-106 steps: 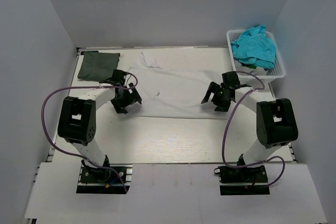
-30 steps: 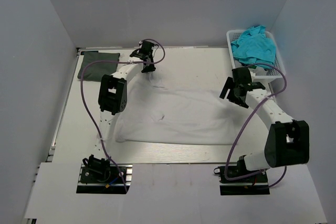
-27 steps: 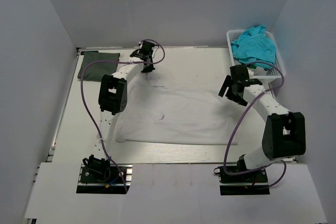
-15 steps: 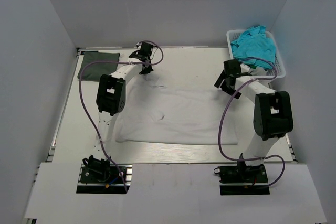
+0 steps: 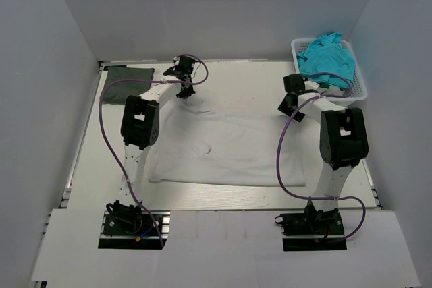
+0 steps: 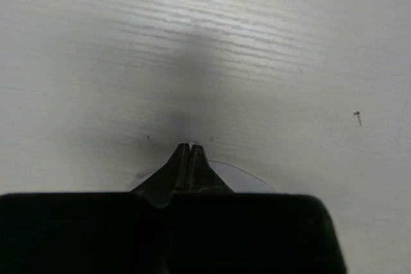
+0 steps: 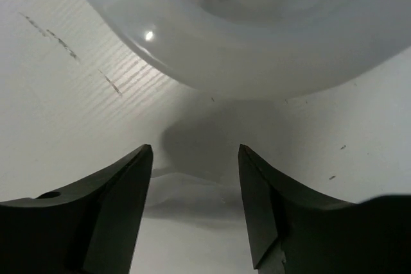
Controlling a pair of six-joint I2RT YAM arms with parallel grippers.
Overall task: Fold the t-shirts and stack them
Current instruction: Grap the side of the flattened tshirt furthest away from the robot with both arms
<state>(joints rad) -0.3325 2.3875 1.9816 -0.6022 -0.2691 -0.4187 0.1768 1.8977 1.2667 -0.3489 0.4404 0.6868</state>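
Note:
A white t-shirt (image 5: 229, 146) lies spread across the middle of the table. My left gripper (image 5: 182, 90) is at its far left corner. In the left wrist view the fingers (image 6: 189, 149) are pressed together, with white fabric (image 6: 241, 174) bulging around them. My right gripper (image 5: 287, 106) hovers over the shirt's far right corner, close to the basket. Its jaws (image 7: 196, 149) stand apart over a low fold of white cloth (image 7: 192, 187). A folded dark grey-green t-shirt (image 5: 125, 74) rests at the back left. Teal t-shirts (image 5: 327, 59) are heaped in the basket.
The white lattice basket (image 5: 361, 85) stands at the back right corner, just beyond the right gripper. In the right wrist view a blurred white rounded surface (image 7: 257, 43) fills the top. Grey walls enclose the table on three sides.
The left gripper has shut at the shirt's far left corner. The right arm has swung back toward the shirt's far right corner, and its jaws have narrowed. The shirt lies nearer than before.

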